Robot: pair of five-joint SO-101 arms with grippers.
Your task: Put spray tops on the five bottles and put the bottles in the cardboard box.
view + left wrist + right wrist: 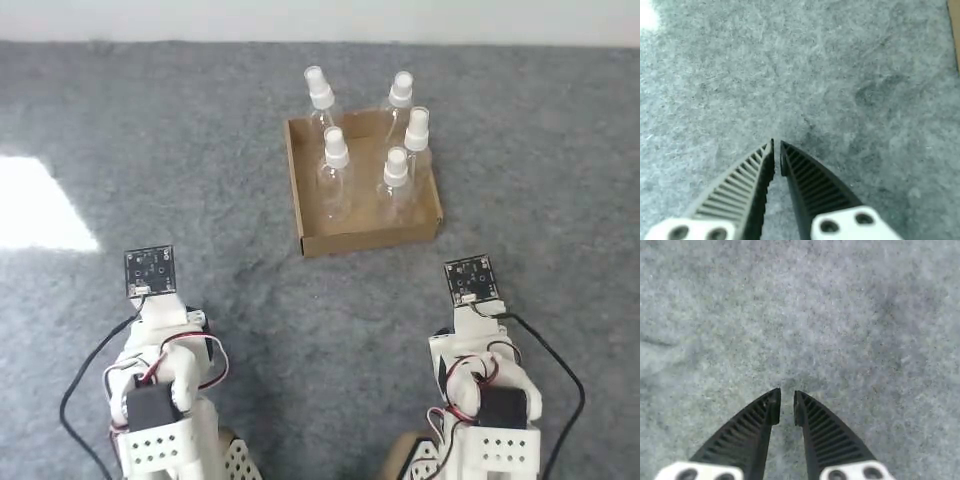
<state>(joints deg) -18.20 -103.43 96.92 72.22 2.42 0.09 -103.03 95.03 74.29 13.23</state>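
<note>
The cardboard box (362, 238) lies on the grey carpet at the middle back. Several clear bottles stand upright inside it, each with a white spray top, for example one (336, 170) at the front left, one (396, 182) at the front right and one (417, 135) at the right wall. The left arm (150, 272) and the right arm (470, 282) are drawn back near the front edge, well short of the box. My left gripper (777, 146) hangs shut over bare carpet, and my right gripper (786, 396) is shut too, with nothing between its fingers.
Grey carpet (240, 150) covers the whole table. A bright patch of light (35, 205) falls at the far left. A sliver of the box's wall (957, 35) shows at the edge of the left wrist view. Open floor lies between the arms and the box.
</note>
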